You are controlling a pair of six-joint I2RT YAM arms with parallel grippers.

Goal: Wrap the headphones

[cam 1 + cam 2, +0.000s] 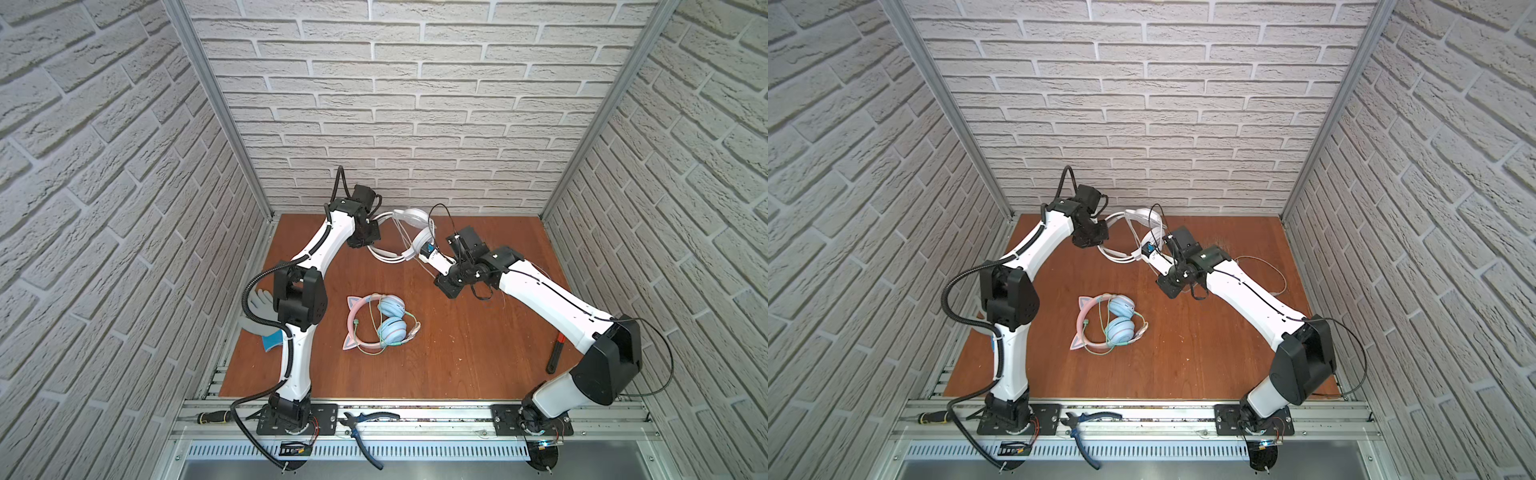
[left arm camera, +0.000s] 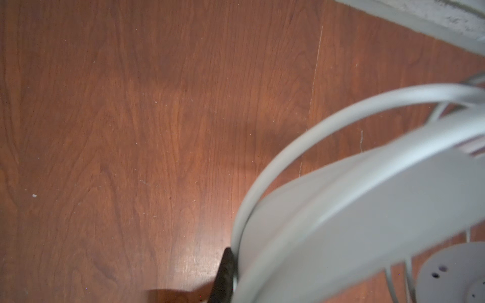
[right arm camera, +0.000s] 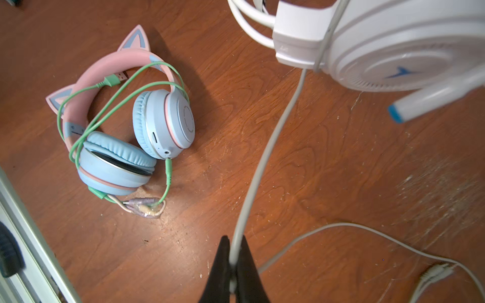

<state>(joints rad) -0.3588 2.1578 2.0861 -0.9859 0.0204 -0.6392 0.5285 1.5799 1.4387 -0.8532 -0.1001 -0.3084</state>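
Observation:
The white headphones (image 1: 422, 240) hang above the back of the table between my two grippers. My left gripper (image 1: 374, 239) is shut on their headband (image 2: 341, 210); only one black finger (image 2: 225, 270) shows beside it. My right gripper (image 3: 235, 244) is shut on their white cable (image 3: 273, 136), which runs taut up to the cup (image 3: 406, 47) with its blue-tipped mic boom (image 3: 433, 99). In both top views the right gripper (image 1: 442, 286) sits below and to the right of that cup. The pink cat-ear headphones (image 1: 380, 324) (image 3: 126, 126) lie at mid-table with their green cable looped over the band.
The white cable's loose end (image 1: 1266, 266) trails on the table behind my right arm, its plugs (image 3: 433, 272) lying flat. A grey glove (image 1: 259, 311) lies at the left edge and a red-and-black tool (image 1: 557, 353) at the right edge. Pliers (image 1: 370, 419) and a screwdriver (image 1: 212, 415) rest on the front rail.

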